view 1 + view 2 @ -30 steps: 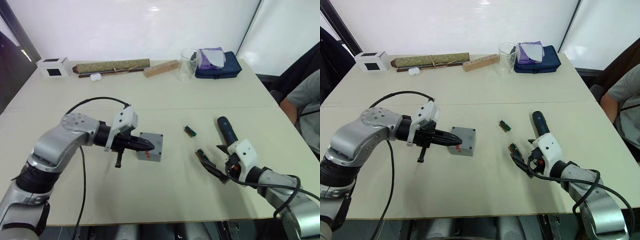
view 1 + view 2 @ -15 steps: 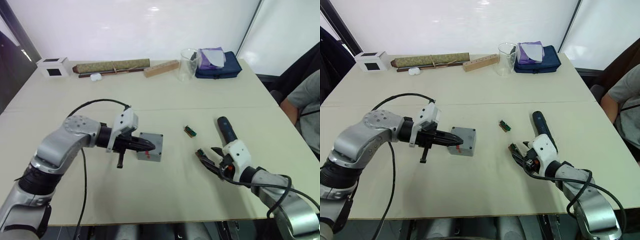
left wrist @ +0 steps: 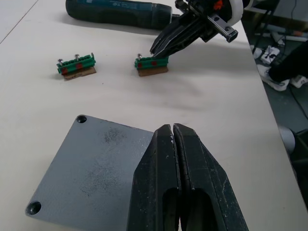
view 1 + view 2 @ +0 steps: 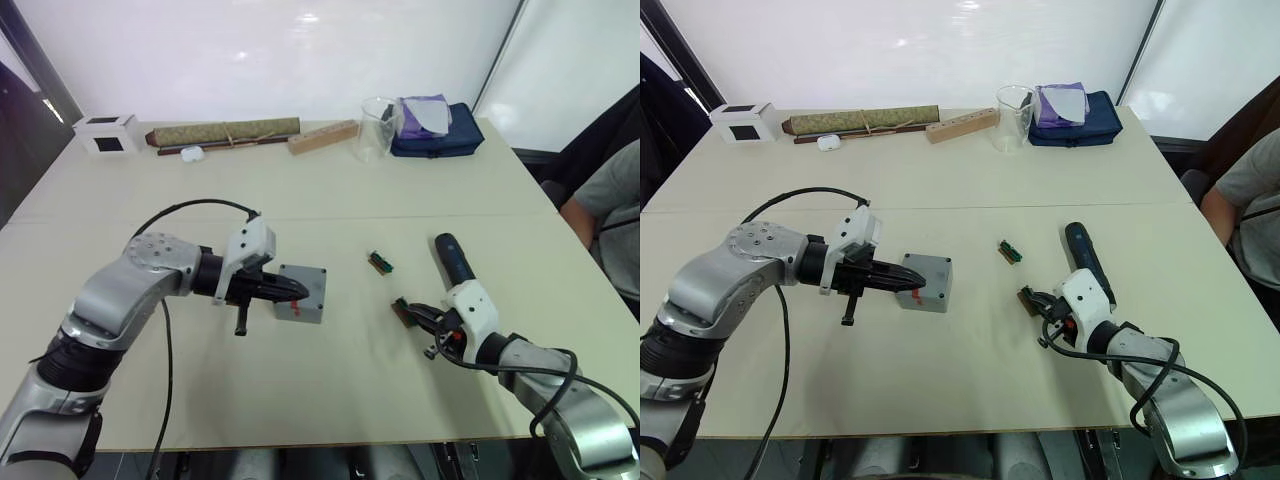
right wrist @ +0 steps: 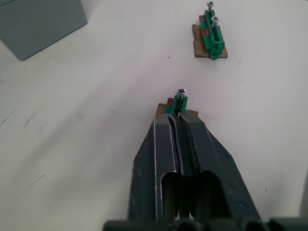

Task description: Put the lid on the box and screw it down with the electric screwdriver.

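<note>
I am holding my left gripper (image 3: 172, 139), fingers pressed together, above the lid (image 3: 91, 168) covering the box (image 4: 303, 293). My right gripper (image 5: 175, 122), fingers closed, is touching a green screw holder (image 5: 178, 104); the electric screwdriver (image 4: 452, 258) lies just beside it, lengthwise along that arm.

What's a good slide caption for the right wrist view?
Right hand, fingers shut, at the near green screw holder; second holder and grey box beyond.

Grey lid (image 3: 91, 163) flat atop box (image 4: 304, 296)
</note>
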### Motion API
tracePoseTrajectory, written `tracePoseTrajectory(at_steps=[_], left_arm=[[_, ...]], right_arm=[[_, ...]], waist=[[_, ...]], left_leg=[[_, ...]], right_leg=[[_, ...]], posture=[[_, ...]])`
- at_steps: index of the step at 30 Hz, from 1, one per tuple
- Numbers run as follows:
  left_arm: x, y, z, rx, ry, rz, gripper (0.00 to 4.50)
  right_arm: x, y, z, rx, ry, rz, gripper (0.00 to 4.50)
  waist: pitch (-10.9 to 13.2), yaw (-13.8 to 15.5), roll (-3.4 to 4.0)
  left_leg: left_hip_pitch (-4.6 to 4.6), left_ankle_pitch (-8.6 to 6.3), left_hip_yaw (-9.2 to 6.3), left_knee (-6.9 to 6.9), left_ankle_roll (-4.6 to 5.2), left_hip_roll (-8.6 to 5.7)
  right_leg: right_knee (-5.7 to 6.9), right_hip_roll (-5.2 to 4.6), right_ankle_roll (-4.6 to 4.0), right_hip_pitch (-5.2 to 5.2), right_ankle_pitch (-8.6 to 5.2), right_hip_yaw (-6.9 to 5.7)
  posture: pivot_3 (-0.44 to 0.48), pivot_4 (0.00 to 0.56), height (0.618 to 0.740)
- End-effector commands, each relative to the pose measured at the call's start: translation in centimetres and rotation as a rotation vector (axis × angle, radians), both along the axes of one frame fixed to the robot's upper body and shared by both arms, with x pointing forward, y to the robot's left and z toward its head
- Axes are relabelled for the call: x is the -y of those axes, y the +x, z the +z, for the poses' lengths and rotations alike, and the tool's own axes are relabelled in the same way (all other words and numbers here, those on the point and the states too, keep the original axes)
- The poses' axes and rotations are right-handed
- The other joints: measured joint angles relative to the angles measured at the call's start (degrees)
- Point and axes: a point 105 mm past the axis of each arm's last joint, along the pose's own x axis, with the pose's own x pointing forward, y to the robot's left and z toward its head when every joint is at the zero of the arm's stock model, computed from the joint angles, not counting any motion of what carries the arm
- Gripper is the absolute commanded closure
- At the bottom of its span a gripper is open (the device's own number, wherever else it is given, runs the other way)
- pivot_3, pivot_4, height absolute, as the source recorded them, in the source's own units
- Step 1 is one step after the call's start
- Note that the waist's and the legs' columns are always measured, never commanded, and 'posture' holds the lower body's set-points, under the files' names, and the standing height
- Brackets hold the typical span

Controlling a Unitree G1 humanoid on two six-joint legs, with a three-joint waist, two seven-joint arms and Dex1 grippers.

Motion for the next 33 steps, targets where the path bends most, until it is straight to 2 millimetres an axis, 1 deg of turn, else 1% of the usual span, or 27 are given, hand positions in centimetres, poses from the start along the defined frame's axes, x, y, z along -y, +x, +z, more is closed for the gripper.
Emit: tracePoseTrajectory(at_steps=[1,8,11,12,15,17,19,22,24,26,29,33], left_arm=[[0.1,-0.1,0.6,0.041,-0.003,-0.009,4.5],[-0.6,0.8,0.5,0.048,0.002,0.033,4.5],[-1.8,2.1,0.7,0.051,-0.014,0.102,4.5],[-2.2,2.5,0.7,0.052,-0.016,0.122,4.5],[-3.1,3.1,0.8,0.061,-0.017,0.166,4.5],[-3.8,3.5,1.0,0.062,-0.027,0.202,4.5],[-4.3,3.7,1.1,0.058,-0.04,0.236,4.5],[-5.3,3.3,0.9,0.032,-0.048,0.268,4.5],[-5.7,2.8,0.7,0.008,-0.055,0.283,4.5],[-5.7,2.4,0.5,-0.005,-0.062,0.295,4.5],[-5.8,2.0,0.6,-0.006,-0.074,0.317,4.5],[-5.5,1.5,0.7,-0.007,-0.091,0.335,4.5]], right_arm=[[-0.2,0.2,1.0,0.049,-0.001,0.009,4.48],[-0.5,0.2,2.3,0.088,0.032,0.029,4.48],[-0.7,0.3,4.2,0.141,0.028,0.067,4.48],[-0.7,0.1,4.6,0.152,-0.018,0.098,4.48],[-0.8,0.3,6.2,0.19,-0.057,0.13,4.48],[-1.6,0.5,7.5,0.227,-0.063,0.172,4.48],[-3.0,0.7,8.8,0.26,-0.043,0.221,4.48],[-6.1,1.2,9.8,0.291,0.002,0.33,4.48],[-8.2,2.0,9.8,0.301,0.025,0.39,4.48],[-9.5,2.6,9.5,0.301,0.031,0.43,4.48],[-10.6,3.2,8.7,0.29,0.04,0.468,4.48],[-11.4,3.7,7.7,0.293,0.027,0.504,4.48]], waist=[[0.0,0.0,0.0],[0.0,0.0,0.0],[0.0,-0.1,0.02],[0.0,-0.1,0.02],[0.0,0.0,0.02],[0.0,0.0,0.02],[0.0,-0.1,0.02],[0.0,-0.4,0.03],[0.1,-0.3,0.05],[0.1,-0.3,0.06],[0.1,0.3,0.04],[0.1,0.1,0.04]], left_leg=[[0.0,0.0,0.0,0.0,0.0,0.0],[0.0,0.0,0.0,0.0,0.0,0.0],[0.0,0.0,0.0,0.0,0.0,0.0],[0.0,0.0,0.0,0.0,0.0,0.0],[0.0,0.0,-0.01,0.01,0.0,0.0],[0.0,0.0,-0.01,0.0,0.0,0.0],[0.0,0.0,-0.02,-0.01,0.0,0.01],[0.0,0.0,-0.02,-0.01,0.0,0.03],[0.01,0.0,-0.04,-0.03,0.0,0.06],[0.0,0.0,-0.06,-0.04,0.0,0.07],[-0.06,0.0,-0.06,-0.02,0.0,0.02],[-0.09,0.0,0.0,0.05,0.0,-0.03]], right_leg=[[0.0,0.0,0.0,0.0,0.0,0.0],[0.0,0.0,0.0,0.0,0.0,0.0],[0.0,0.0,0.0,0.0,0.0,0.0],[0.0,0.01,0.0,0.0,0.01,0.0],[0.0,0.01,0.04,0.0,0.02,-0.02],[0.0,0.01,0.05,-0.01,0.03,-0.03],[0.01,0.01,0.06,-0.01,0.03,-0.03],[0.02,0.03,0.13,-0.02,0.08,-0.03],[0.02,0.06,0.16,-0.03,0.09,-0.03],[0.01,0.06,0.16,-0.04,0.09,-0.05],[0.01,-0.04,0.17,-0.06,0.1,-0.08],[-0.03,-0.13,0.16,-0.02,0.1,-0.04]], posture=[[0.0,0.15,0.74],[0.0,0.15,0.74],[0.0,0.15,0.74],[0.0,0.15,0.74],[0.0,0.15,0.74],[0.0,0.15,0.74],[0.0,0.15,0.74],[0.0,0.15,0.74],[0.0,0.15,0.74],[0.0,0.15,0.74],[0.0,0.15,0.74],[0.0,0.15,0.74]])
